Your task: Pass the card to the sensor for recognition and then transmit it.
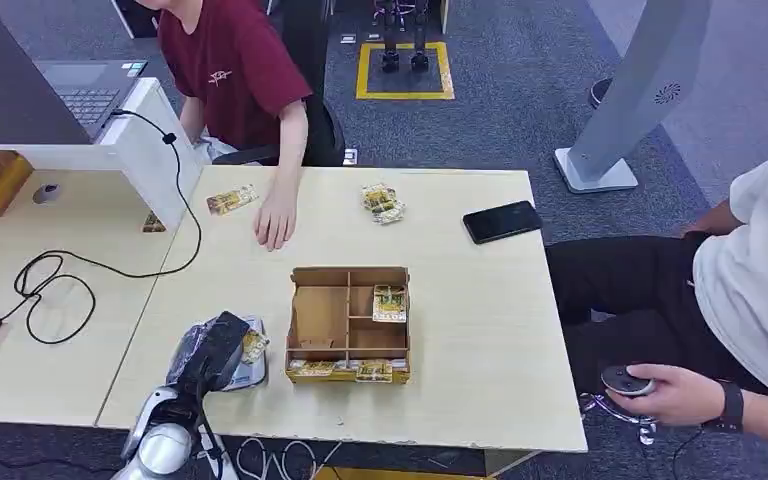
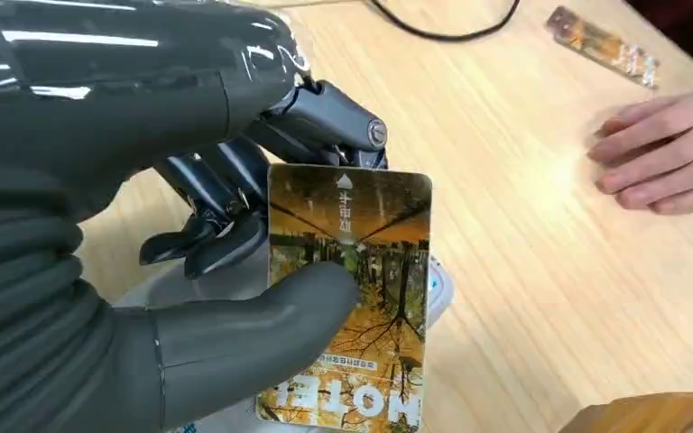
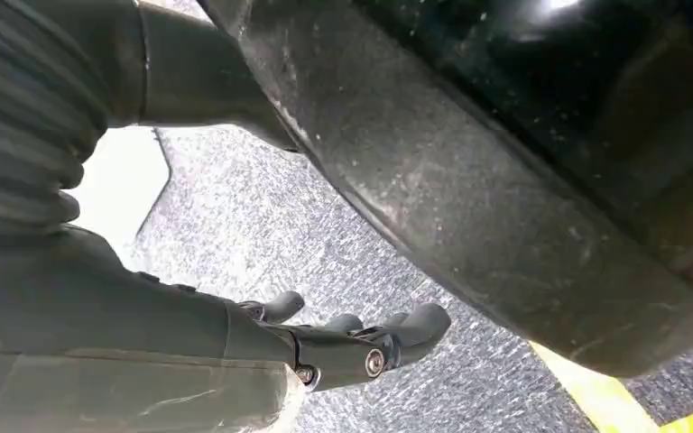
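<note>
Card handling starts from the table (image 1: 460, 340), a broad pale wood top. On it stands the wooden organiser box (image 1: 348, 322), with more cards in its compartments. Beside the box lies the grey sensor (image 1: 250, 368), near the front edge. Above it the left hand (image 2: 235, 298) pinches the card (image 2: 352, 298) between thumb and fingers, just over the pad. It looks thin, stiff, light and glossy (likely slippery), so a hold across the flat faces near one end seems safest. The right hand (image 3: 343, 347) hangs over carpet, fingers open and extended, holding nothing.
</note>
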Robot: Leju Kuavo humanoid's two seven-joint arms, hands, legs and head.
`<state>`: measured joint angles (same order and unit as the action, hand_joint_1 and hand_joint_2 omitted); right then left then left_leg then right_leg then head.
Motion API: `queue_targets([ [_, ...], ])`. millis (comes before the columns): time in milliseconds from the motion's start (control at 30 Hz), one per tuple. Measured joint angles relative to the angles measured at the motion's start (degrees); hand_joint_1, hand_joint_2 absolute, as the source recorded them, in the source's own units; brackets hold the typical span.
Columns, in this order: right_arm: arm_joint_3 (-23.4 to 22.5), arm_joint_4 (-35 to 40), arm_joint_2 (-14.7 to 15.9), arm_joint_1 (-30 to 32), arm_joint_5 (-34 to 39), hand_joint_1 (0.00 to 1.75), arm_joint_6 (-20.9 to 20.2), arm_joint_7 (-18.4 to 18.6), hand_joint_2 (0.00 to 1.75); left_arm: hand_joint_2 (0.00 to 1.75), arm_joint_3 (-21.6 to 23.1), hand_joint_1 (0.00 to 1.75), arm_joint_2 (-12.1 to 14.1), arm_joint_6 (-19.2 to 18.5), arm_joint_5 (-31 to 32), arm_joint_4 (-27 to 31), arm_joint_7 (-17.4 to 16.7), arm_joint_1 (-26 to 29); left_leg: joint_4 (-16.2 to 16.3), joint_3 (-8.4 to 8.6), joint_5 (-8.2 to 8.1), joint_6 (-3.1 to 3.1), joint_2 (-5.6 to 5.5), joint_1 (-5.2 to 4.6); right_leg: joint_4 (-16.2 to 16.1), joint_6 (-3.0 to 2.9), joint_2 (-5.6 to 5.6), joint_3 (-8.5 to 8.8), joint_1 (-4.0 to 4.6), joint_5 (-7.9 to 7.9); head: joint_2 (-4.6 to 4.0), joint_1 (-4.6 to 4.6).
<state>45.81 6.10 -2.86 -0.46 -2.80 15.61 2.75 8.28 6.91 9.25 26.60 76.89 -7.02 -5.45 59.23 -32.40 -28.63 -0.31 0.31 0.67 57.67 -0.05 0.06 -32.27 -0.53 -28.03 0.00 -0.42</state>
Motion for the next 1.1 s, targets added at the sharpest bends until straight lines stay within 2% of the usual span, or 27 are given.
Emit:
queue_targets([
  [300, 0.4, 0.3, 0.0, 0.0, -0.8, 0.0, 0.3, 0.2, 1.75, 1.75, -2.7, 1.75, -0.4, 1.0, -0.9, -2.7, -0.1, -0.1, 0.0, 0.01, 0.0, 0.0, 0.0, 0.01, 0.0, 0.0, 0.0, 0.01, 0.0, 0.0, 0.0, 0.0],
  [567, 1.3, 0.6, 0.0, 0.1, -1.1, 0.0, 0.7, 0.2, 1.75, 1.75, -6.1, 1.75, -0.5, 3.9, -2.3, -4.4, 1.6, -0.1, 0.0, 0.02, 0.01, -0.02, -0.01, 0.01, 0.0, 0.0, 0.0, 0.02, 0.0, 0.0, 0.0, 0.0],
  [833, 1.7, 0.7, 0.0, 0.2, -1.9, 0.0, 0.7, 0.2, 1.75, 1.75, -6.8, 1.75, -0.7, 5.7, 0.2, -5.8, 1.7, 0.0, 0.0, 0.02, 0.01, -0.02, -0.01, 0.0, 0.0, 0.0, -0.01, 0.03, 0.0, 0.0, 0.0, 0.0],
  [1000, 1.8, 0.8, 0.0, 0.2, -1.7, 0.0, 1.0, 0.2, 1.75, 1.75, -6.8, 1.75, -1.0, 4.9, -0.1, -5.9, 5.1, 0.2, 0.0, 0.03, 0.02, -0.02, -0.02, 0.0, 0.0, 0.0, -0.01, 0.03, 0.0, 0.0, 0.0, 0.0],
  [1100, 1.8, 0.8, 0.0, 0.3, -1.6, 0.0, 1.0, 0.2, 1.75, 1.75, -6.6, 1.75, -1.6, 4.3, -1.8, -3.1, 9.1, 0.8, 0.0, 0.04, 0.02, -0.02, -0.02, 0.01, 0.0, 0.0, -0.01, 0.02, 0.0, 0.0, 0.0, 0.0],
])
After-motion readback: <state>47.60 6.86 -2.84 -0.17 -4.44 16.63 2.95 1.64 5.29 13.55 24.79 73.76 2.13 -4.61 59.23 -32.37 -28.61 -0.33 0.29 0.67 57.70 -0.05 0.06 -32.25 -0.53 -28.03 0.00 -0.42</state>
